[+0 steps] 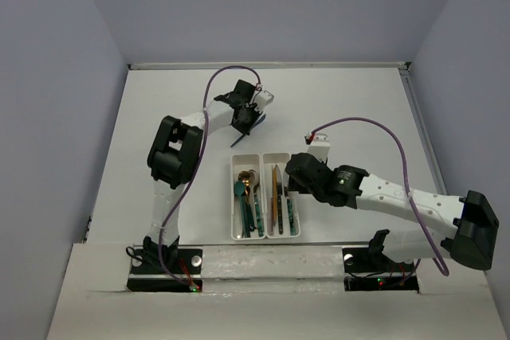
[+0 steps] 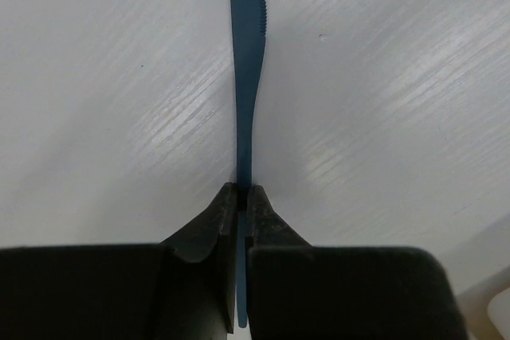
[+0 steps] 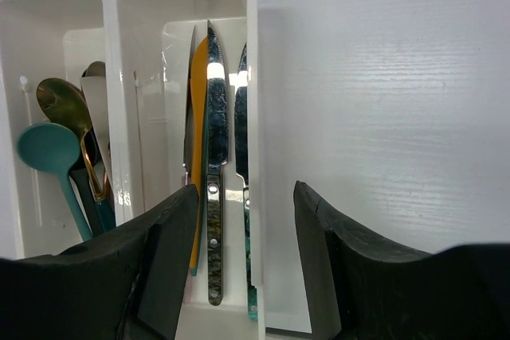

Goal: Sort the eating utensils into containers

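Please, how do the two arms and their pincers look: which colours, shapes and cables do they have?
Both the left arm and the right arm have white links with bulky black joint housings. A thin purple cable loops outside along each one. The left pincer and the right pincer have matte black, wedge-shaped fingers. Small red and green lights glow at the bases.

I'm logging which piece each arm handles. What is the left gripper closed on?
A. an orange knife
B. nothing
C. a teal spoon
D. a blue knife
D: in the left wrist view, the left gripper is pinched on the handle of a blue knife, whose serrated blade points away from the camera.
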### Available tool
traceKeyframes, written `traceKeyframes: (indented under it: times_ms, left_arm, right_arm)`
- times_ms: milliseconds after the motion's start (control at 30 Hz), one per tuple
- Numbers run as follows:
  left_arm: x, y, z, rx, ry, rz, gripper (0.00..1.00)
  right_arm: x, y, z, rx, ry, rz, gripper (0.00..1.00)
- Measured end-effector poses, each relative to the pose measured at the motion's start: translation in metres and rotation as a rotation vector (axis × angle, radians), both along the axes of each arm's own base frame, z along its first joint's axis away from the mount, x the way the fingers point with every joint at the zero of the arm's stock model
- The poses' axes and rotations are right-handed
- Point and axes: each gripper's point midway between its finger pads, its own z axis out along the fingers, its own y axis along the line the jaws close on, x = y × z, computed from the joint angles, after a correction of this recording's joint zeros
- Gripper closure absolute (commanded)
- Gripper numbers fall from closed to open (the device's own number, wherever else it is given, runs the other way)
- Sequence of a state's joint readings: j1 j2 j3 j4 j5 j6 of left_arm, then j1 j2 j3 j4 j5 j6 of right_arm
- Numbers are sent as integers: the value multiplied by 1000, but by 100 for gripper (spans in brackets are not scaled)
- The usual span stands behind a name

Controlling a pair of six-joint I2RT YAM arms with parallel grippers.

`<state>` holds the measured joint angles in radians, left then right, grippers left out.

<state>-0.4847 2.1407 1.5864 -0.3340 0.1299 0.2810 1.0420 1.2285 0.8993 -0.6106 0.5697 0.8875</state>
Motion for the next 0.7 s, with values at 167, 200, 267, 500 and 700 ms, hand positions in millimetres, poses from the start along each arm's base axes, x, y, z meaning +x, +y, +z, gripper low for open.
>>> traceKeyframes:
  times_ms: [167, 200, 267, 500, 700]
  left_arm:
    - [8, 7, 1, -37, 3, 42, 100]
    - [10, 8, 1, -64, 8, 54, 100]
    - [14, 12, 3, -106, 14, 75, 100]
    - [22, 52, 20, -256, 29, 191, 100]
    - [27, 57, 83, -387, -75, 194, 100]
  right_arm:
    - [-1, -2, 2, 0, -1, 1, 43]
    - [-1, -2, 2, 0, 0, 1, 43]
    - [-1, -2, 2, -4, -1, 5, 43]
    - [-1, -2, 2, -18, -8, 22, 44]
    - [6, 6, 9, -8, -46, 56, 30]
